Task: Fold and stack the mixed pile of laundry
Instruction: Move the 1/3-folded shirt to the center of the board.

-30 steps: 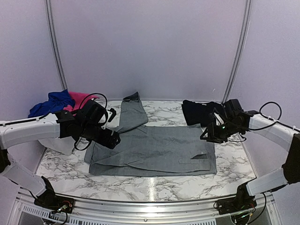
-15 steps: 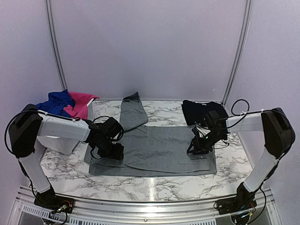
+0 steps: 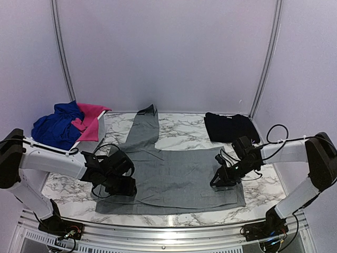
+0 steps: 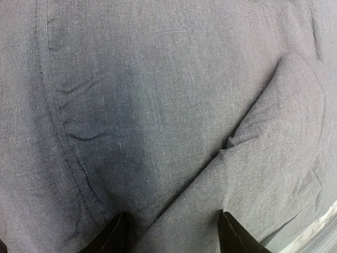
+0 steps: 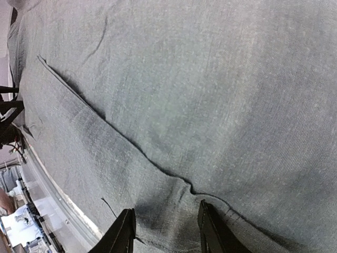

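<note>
A white marbled table (image 3: 179, 126) carried a grey collared button shirt (image 3: 179, 176), spread flat across its middle with one sleeve reaching toward the back. At far left lay a heap of royal blue cloth (image 3: 55, 129) and hot-pink cloth (image 3: 92, 118). A folded black garment (image 3: 230, 126) sat at far right. The left gripper (image 4: 174, 234) pressed on the shirt's left edge, jaws half closed around a raised fold. The right gripper (image 5: 166, 229) pinched the bunched hem at the shirt's right edge.

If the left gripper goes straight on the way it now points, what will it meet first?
The shirt. The left gripper points down into it, and its fingertips seem to touch the cloth.
</note>
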`<state>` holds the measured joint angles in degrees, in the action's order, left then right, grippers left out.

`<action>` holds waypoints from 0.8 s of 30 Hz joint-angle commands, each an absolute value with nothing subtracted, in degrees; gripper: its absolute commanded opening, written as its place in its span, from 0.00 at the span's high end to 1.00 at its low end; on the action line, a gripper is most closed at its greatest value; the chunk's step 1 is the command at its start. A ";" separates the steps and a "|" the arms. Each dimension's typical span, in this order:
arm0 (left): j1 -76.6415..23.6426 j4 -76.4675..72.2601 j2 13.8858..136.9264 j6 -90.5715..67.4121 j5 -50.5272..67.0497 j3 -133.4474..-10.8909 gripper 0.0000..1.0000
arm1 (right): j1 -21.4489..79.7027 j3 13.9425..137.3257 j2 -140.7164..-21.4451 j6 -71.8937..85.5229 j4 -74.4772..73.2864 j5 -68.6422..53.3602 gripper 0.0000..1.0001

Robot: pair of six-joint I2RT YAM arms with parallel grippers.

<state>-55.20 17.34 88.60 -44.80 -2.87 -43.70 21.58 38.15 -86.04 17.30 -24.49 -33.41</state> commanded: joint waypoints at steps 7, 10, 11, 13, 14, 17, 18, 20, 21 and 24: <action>-61.36 27.54 82.19 -52.88 -0.40 -39.50 0.37 | 23.90 39.18 -79.03 19.26 -34.29 -35.12 0.56; -59.71 29.37 79.94 -49.10 -3.26 -43.51 0.34 | 23.70 46.27 -79.13 18.49 -35.87 -33.23 0.52; -58.88 30.21 79.96 -47.87 -4.07 -45.40 0.34 | 23.53 49.07 -79.75 17.98 -36.17 -32.38 0.52; -56.67 31.61 80.83 -45.10 -4.89 -48.84 0.33 | 23.08 52.28 -81.96 16.72 -36.32 -30.60 0.52; -55.32 32.09 81.46 -43.84 -5.13 -50.27 0.33 | 22.85 53.45 -83.19 16.36 -35.97 -30.19 0.52; -50.49 32.04 83.84 -41.27 -4.83 -53.13 0.33 | 22.59 55.93 -87.27 15.86 -33.91 -29.59 0.52; -49.30 32.01 84.92 -40.21 -5.20 -54.04 0.33 | 22.57 56.70 -88.65 15.80 -33.22 -29.39 0.52; -47.87 31.76 87.49 -38.26 -6.04 -55.44 0.33 | 22.54 58.04 -91.82 15.31 -32.06 -28.85 0.52; -47.32 31.48 88.87 -37.51 -5.87 -55.98 0.33 | 22.58 58.50 -93.24 15.07 -31.53 -28.66 0.53; -46.56 29.89 92.84 -35.41 -5.45 -56.59 0.33 | 22.59 58.02 -96.83 14.25 -30.32 -28.20 0.53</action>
<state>-47.29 28.60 88.12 -40.27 -4.97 -55.83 22.85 57.04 -93.43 16.08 -32.03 -30.13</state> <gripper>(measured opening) 0.669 0.472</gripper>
